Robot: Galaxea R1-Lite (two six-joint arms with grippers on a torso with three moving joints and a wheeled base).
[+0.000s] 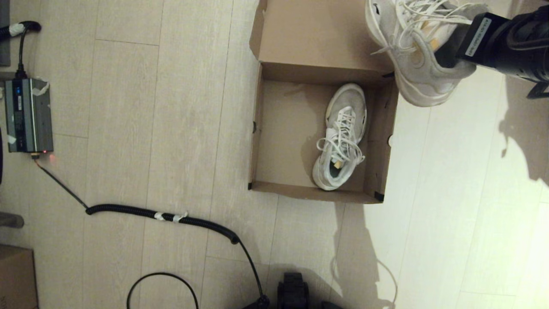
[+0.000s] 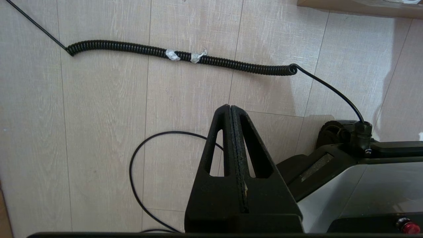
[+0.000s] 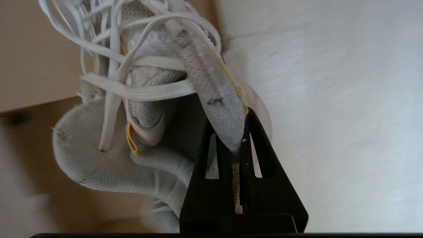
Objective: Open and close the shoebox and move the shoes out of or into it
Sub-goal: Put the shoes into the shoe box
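The brown shoebox stands open on the floor, its lid folded back on the far side. One white sneaker lies inside along the box's right wall. The other sneaker hangs in the air above the box's far right corner, with my right gripper shut on the padded flap at its opening. In the right wrist view that sneaker's flap is pinched between the gripper fingers. My left gripper is shut and holds nothing, parked by the robot base.
A coiled black cable crosses the floor near the box's front left. A grey power unit sits at far left. A darker carton corner shows at bottom left. Bare floor lies right of the box.
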